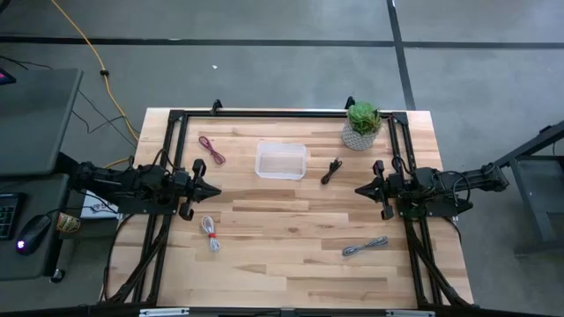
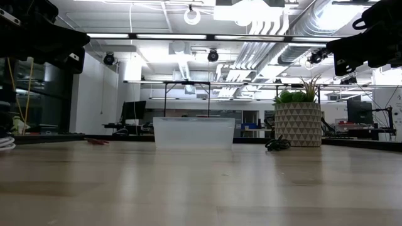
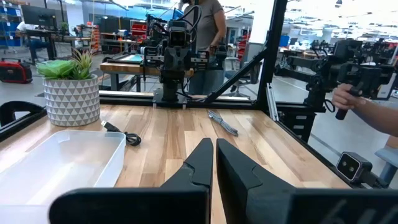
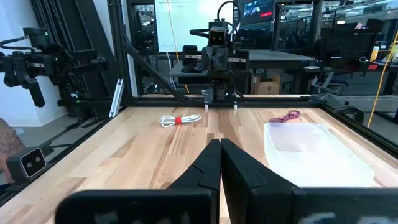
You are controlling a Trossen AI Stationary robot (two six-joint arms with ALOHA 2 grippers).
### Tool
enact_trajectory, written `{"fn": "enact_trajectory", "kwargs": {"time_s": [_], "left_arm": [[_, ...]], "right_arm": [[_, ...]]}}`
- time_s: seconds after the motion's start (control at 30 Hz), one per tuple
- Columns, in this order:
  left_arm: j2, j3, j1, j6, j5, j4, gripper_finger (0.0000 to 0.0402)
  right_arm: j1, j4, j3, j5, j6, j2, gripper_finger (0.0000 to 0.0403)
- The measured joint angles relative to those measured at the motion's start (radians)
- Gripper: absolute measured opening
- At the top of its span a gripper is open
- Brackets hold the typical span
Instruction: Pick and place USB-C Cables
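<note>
Clear plastic bin [image 1: 281, 161], visibly empty

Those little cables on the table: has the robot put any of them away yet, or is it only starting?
Only starting, it seems. The clear bin looks empty. All four cables lie loose on the table: dark red, black, white, grey. Nothing is in hand: the left gripper and right gripper sit shut at the table's sides. All four remain to be moved.
</note>
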Motion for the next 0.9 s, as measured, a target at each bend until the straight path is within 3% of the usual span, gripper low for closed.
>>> {"fn": "enact_trajectory", "kwargs": {"time_s": [0.9], "left_arm": [[0.0, 0.0, 0.0, 0.0, 0.0, 0.0, 0.0003]], "right_arm": [[0.0, 0.002, 0.0, 0.02, 0.0, 0.0, 0.0001]]}}
